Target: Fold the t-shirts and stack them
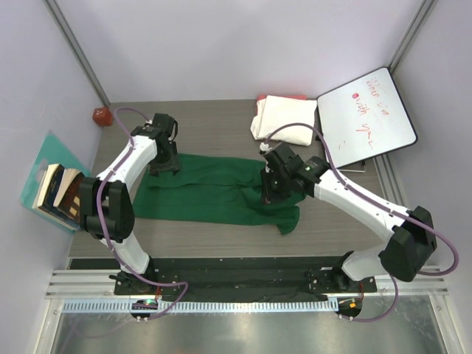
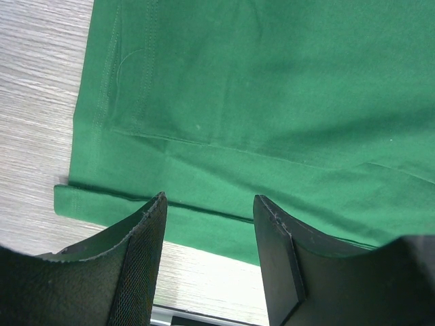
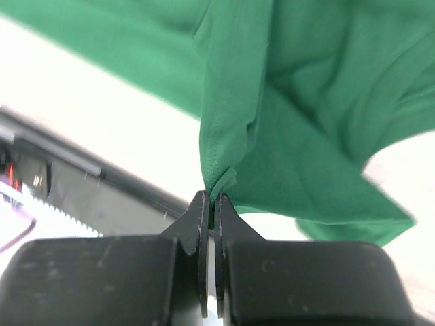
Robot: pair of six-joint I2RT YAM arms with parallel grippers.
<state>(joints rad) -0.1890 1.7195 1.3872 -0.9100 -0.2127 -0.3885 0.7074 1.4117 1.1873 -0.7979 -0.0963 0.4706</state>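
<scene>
**A:** Green t-shirt [image 1: 206, 193], where does it lie?
**B:** Across the middle of the worktop [image 1: 214, 122], its long side running left to right and its right end rumpled.
**A:** And the right jaws?
**B:** Clenched on a pinched fold of the green cloth at that right end.
**A:** The left jaws?
**B:** Spread apart over the stitched hem at the shirt's left end, gripping nothing.
**A:** The cream-white folded shirt [image 1: 284, 118]?
**B:** At the far edge, on a red-pink cloth [image 1: 284, 96], just beside the whiteboard [image 1: 366, 114].
</scene>
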